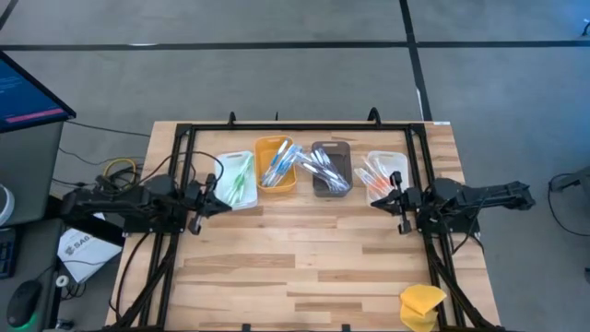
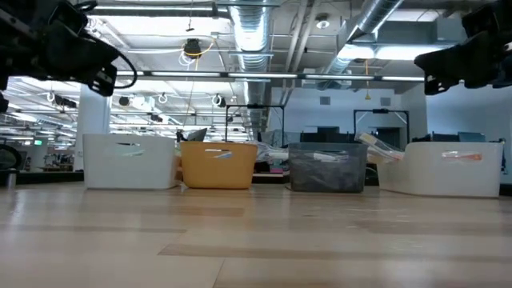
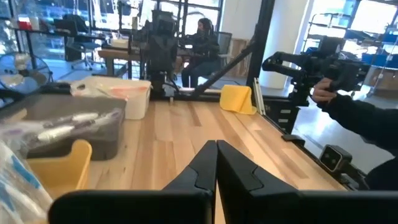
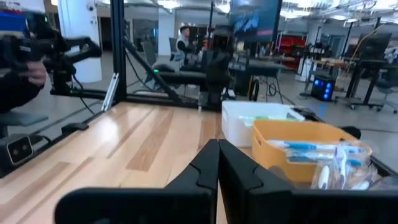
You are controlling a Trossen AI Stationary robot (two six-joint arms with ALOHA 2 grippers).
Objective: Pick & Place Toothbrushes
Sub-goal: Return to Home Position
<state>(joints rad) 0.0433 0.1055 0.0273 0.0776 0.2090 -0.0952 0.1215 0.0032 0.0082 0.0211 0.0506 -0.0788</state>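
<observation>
Presently, left jaws clenched empty near left white bin point(image 1: 241, 201), right jaws likewise near right bin point(image 1: 391, 157)

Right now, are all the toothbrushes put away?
Looks done. The toothbrushes sit in bins: green in the left white bin, blue in the orange bin, pale in the grey bin, orange in the right white bin. The left claw and right claw are shut, empty. None lie loose on the table, so probably nothing's left.

The high view looks straight down on the whole surface point(image 1: 304, 267). The low view sits level at the edge opposite the orange bin point(image 2: 218, 164), which all views share. One wrist view looks past the left claw point(image 3: 216, 146) toward the right edge, and the other past the right claw point(image 4: 217, 144) toward the left edge.
</observation>
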